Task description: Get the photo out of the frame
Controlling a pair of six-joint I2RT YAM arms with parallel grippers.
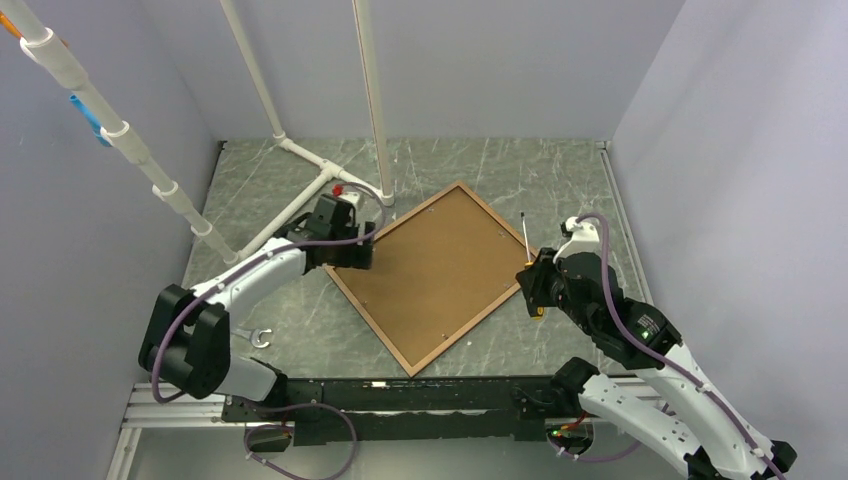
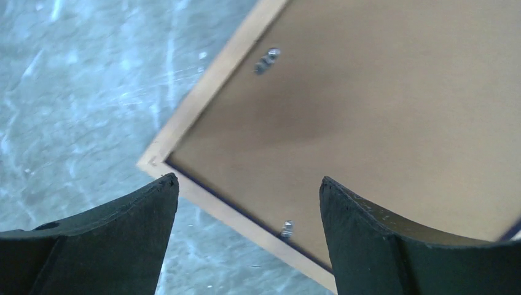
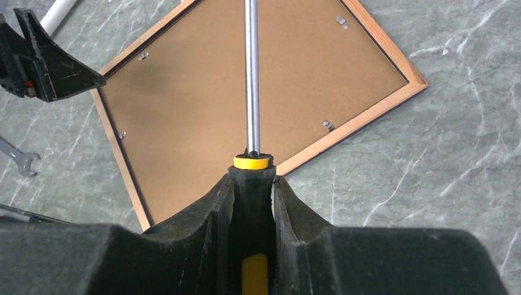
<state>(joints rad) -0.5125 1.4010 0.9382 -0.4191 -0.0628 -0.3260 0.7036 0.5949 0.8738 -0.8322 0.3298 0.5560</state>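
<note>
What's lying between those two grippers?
The frame, brown backing board up, spans the gap between the left gripper and right gripper; the top view shows it.

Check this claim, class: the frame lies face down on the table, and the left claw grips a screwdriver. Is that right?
Wrong claw: the right claw grips the screwdriver, as the right wrist view shows; the left claw is open. The frame does lie face down.

Left gripper [image 2: 249, 184] gapes wide; right gripper [image 3: 253, 181] clamps a screwdriver [image 3: 250, 74]
</note>
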